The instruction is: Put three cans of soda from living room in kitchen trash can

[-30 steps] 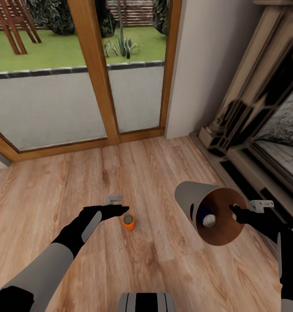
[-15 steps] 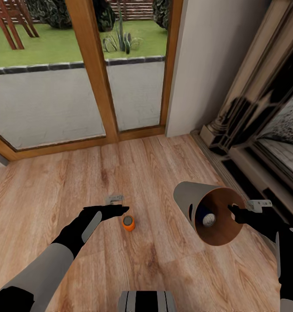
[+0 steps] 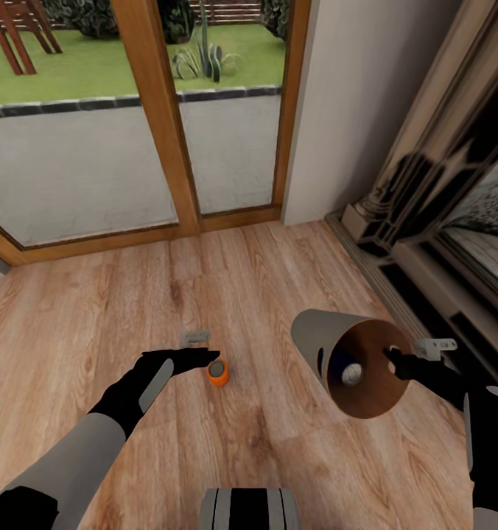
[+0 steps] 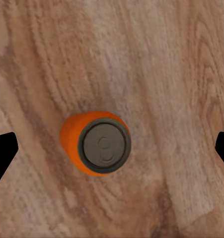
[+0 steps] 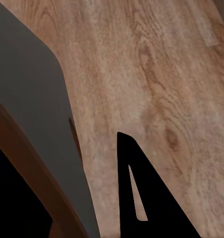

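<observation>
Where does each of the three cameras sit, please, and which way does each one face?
Head view: from the robot's head, looking forward and down at the light wood plank floor; both arms show, the left gripper above the upright orange soda can with a grey metal top, the right gripper holding the tilted grey cylindrical bin with a brown inside.
Left wrist view: by the left gripper, looking straight down onto the can; black fingertips flank it.
Right wrist view: by the right gripper, looking along the bin's wall; one black finger shows.
Shared: head and left wrist views share the can.
</observation>
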